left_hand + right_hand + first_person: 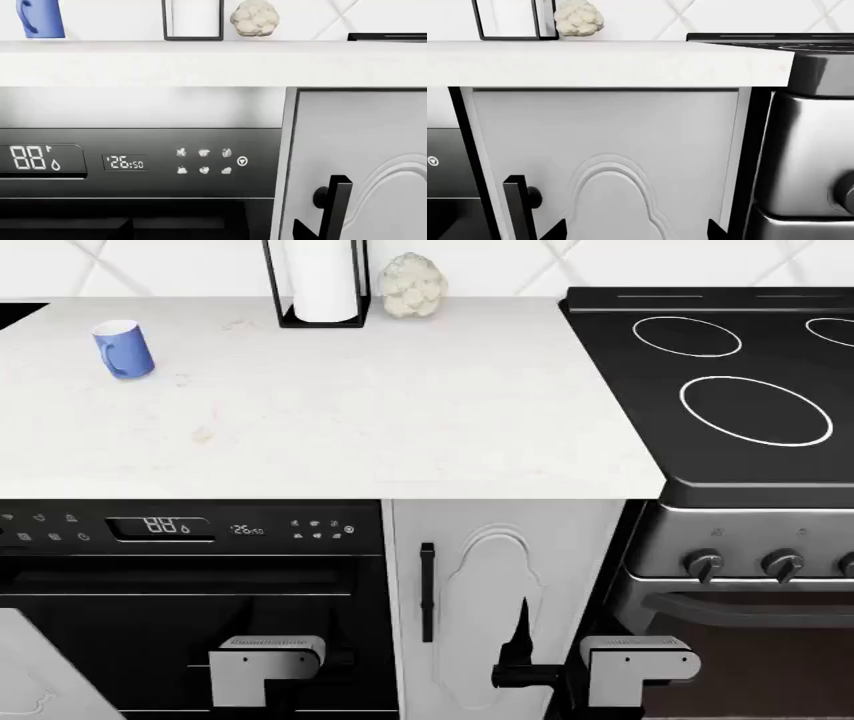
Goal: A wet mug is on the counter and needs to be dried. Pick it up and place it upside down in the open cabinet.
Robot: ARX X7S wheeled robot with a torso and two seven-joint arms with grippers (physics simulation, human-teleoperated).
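Observation:
The periwinkle blue mug stands upright on the white counter at its far left. It also shows in the left wrist view, handle side on. Both arms hang low in front of the base units, well below the counter and far from the mug. My left gripper is open and empty, facing the black dishwasher panel. My right gripper is open and empty, facing a closed white cabinet door. No open cabinet is in view.
A paper-towel roll in a black frame and a cauliflower stand at the counter's back. A black stovetop lies to the right, with oven knobs below. The cabinet door has a black handle. A white panel shows at lower left.

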